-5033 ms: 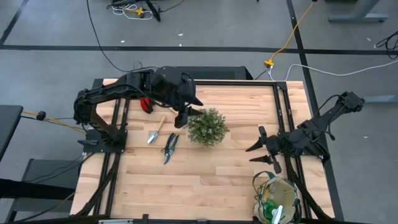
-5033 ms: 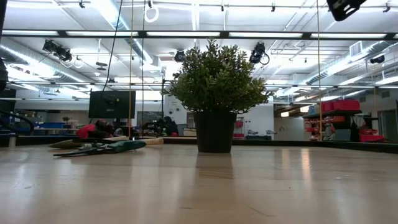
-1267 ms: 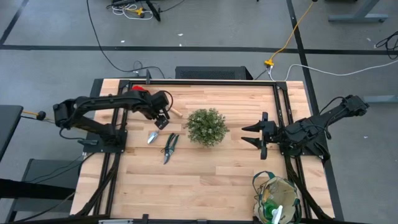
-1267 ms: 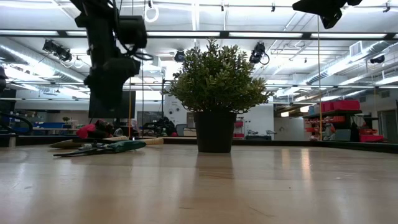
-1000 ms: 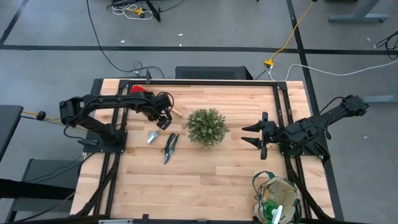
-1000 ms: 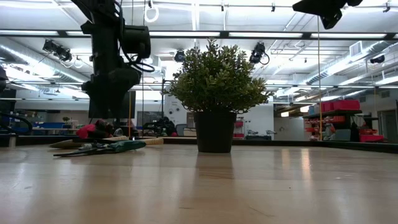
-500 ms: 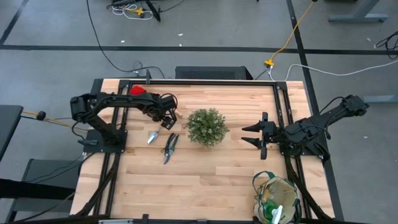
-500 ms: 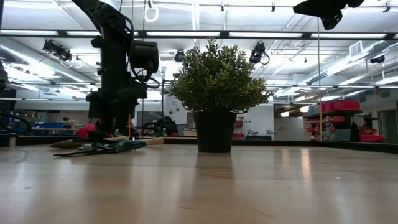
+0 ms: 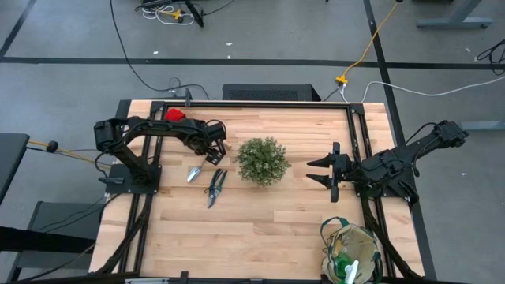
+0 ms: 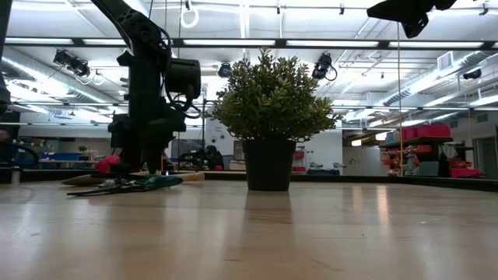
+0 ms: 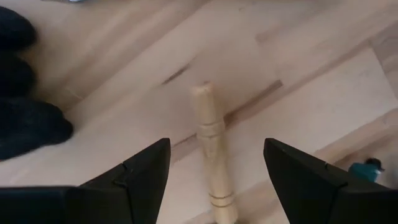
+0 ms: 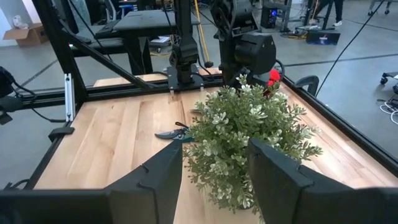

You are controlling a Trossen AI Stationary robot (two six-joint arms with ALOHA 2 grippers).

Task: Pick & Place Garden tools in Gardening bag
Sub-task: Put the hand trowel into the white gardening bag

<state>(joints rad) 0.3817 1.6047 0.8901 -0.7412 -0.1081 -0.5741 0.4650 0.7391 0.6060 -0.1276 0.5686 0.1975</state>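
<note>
- The left gripper (image 9: 214,150) hangs low over the wooden handle (image 11: 210,163) of a trowel (image 9: 194,169), jaws spread wide with the handle lying between the fingertips (image 11: 138,171) and nothing gripped. The handle is round and slim, so a closing pinch that lands off its centre line could roll it sideways out of the jaws.
- The pruning shears (image 9: 215,184) lie just beside the trowel at its 4 o'clock (blade and shears have a clear gap between them), so lifting one tool may drag or nudge the other.
- The red gloves (image 9: 174,115) sit near the table's far edge at 11 o'clock of the gripper; a careless elbow swing could push them off.
- The potted plant (image 9: 263,161) stands at 3 o'clock of the left gripper, on the straight path to the gardening bag (image 9: 351,251), which waits at the table's 5 o'clock corner; a low carry risks toppling it.
- The right gripper (image 9: 322,171), partly open and empty, hovers right of the plant and could crowd a handover.
</note>
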